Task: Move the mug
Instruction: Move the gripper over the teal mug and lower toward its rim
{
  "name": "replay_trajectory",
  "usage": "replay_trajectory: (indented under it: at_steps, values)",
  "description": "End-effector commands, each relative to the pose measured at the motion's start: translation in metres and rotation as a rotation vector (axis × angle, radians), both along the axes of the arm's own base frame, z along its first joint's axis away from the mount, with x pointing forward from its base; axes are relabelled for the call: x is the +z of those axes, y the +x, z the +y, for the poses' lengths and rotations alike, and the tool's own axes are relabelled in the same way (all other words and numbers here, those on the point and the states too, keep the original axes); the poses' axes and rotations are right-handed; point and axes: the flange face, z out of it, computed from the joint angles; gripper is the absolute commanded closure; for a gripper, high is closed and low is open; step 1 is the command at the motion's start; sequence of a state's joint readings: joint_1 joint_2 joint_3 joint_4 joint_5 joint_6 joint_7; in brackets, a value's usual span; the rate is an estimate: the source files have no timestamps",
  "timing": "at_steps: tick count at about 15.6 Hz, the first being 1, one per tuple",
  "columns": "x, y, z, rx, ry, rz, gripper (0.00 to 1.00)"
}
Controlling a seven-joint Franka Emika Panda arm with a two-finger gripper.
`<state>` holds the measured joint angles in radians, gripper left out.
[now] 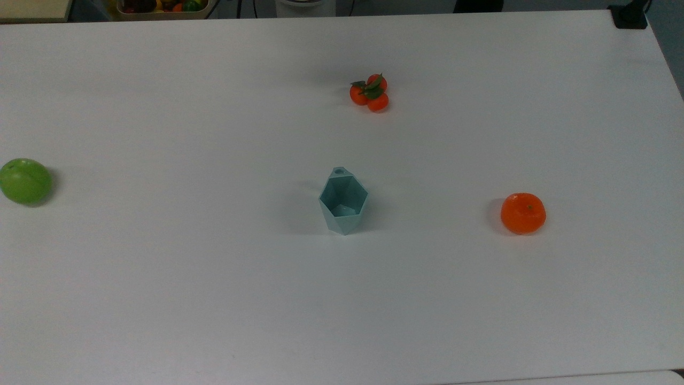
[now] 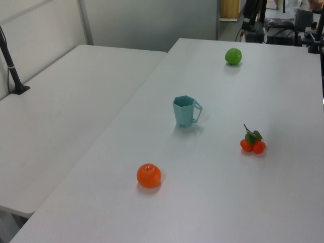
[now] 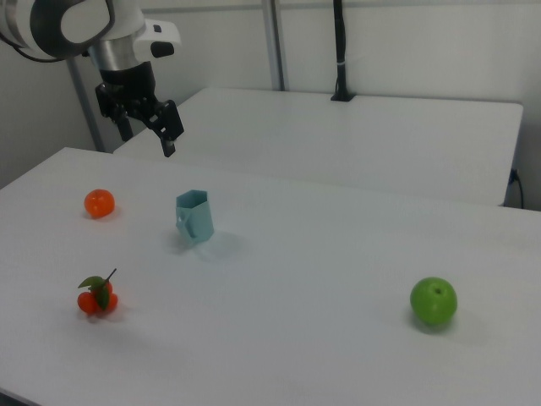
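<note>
Your claw (image 3: 150, 135) is hanging high above the worktop (image 1: 160, 294), its two fingers parted with nothing between them, up and toward the right view's left of the mug (image 3: 194, 218). The mug is standing upright near the middle of the worktop, open mouth up, its small holed tab handle pointing at the top view's far edge.

You are risking a tip-over here, I think. The cup is tapering to a narrow foot and looks light, so one finger touching a faceted wall before the other would likely be pushing it sideways or rocking it over. The slanted facets may also be letting the pads slide upward as they close. If you are coming down over the handle side, a finger could be catching the tab and spinning the cup.

The orange (image 3: 99, 203) is lying well apart on the right view's left, the cluster of small oranges (image 3: 98, 295) nearer the camera, the green apple (image 3: 433, 301) far off on the right view's right. Any carrying path toward these could be knocking one rolling.
</note>
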<state>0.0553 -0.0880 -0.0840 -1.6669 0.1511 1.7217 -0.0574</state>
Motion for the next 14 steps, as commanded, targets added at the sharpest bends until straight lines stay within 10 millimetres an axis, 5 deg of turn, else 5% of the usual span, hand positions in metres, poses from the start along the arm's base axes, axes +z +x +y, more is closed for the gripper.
replay_trajectory:
  at_steps: [1, 8, 14]
  values:
    - [-0.004, -0.002, -0.001, 0.011, 0.018, -0.015, 0.0]
    - [-0.006, 0.0, 0.0, 0.022, 0.012, -0.016, 0.0]
    - [-0.025, 0.022, 0.007, 0.019, -0.002, -0.045, 0.0]
